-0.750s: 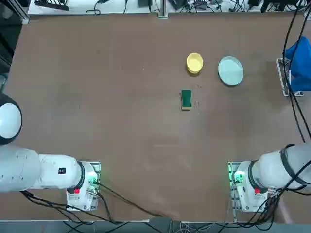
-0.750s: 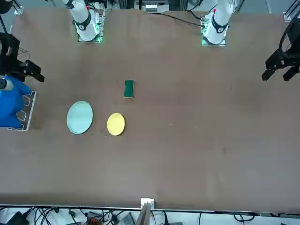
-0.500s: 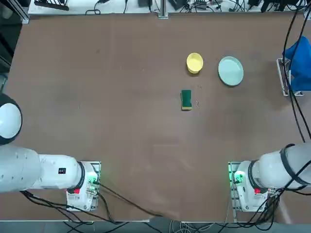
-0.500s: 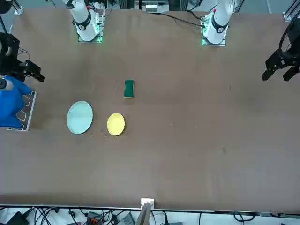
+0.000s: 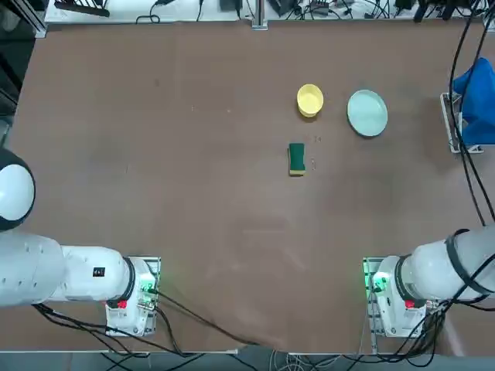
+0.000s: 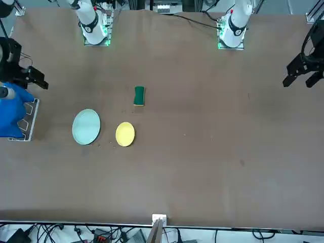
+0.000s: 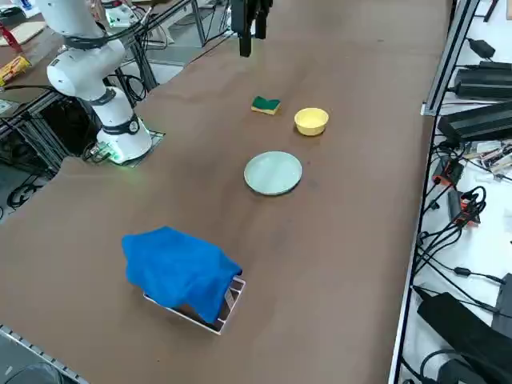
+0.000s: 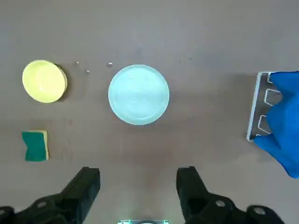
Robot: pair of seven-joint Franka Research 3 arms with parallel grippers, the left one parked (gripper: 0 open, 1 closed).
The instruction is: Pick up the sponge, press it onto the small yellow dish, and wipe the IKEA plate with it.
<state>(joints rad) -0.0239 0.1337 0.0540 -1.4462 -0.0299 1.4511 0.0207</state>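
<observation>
Top view: the sponge (image 5: 296, 159) lies flat on the brown table (image 5: 155, 154), dark green side up, a yellow foam edge showing. It is near the small yellow dish (image 5: 310, 100) and apart from it. The IKEA plate (image 5: 367, 113) sits just beside the dish, toward the table edge where a blue cloth (image 5: 478, 100) drapes over a metal rack (image 5: 452, 124). Right wrist view: the right gripper (image 8: 138, 186) hangs high above the table, its 2 fingers (image 8: 86, 184) spread wide and holding nothing, well clear of the sponge, dish and plate.
</observation>
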